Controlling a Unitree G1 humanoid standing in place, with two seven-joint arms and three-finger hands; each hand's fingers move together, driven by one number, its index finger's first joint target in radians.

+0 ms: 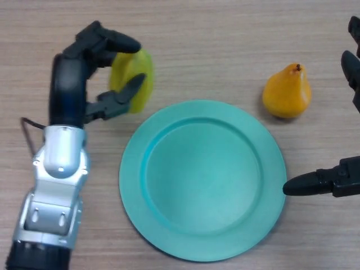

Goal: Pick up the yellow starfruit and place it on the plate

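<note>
The yellow starfruit (135, 79) is at the upper left, just beyond the rim of the round teal plate (202, 179) in the middle of the table. My left hand (93, 73) is curled round the starfruit, fingers over its top and thumb against its near side. The fruit is lifted off the table. My right hand (337, 180) is at the right edge, fingers straight, one fingertip close to the plate's right rim, holding nothing.
An orange-yellow pear (287, 91) stands upright on the wooden table beyond the plate's upper right rim, close to my right hand's upper fingers.
</note>
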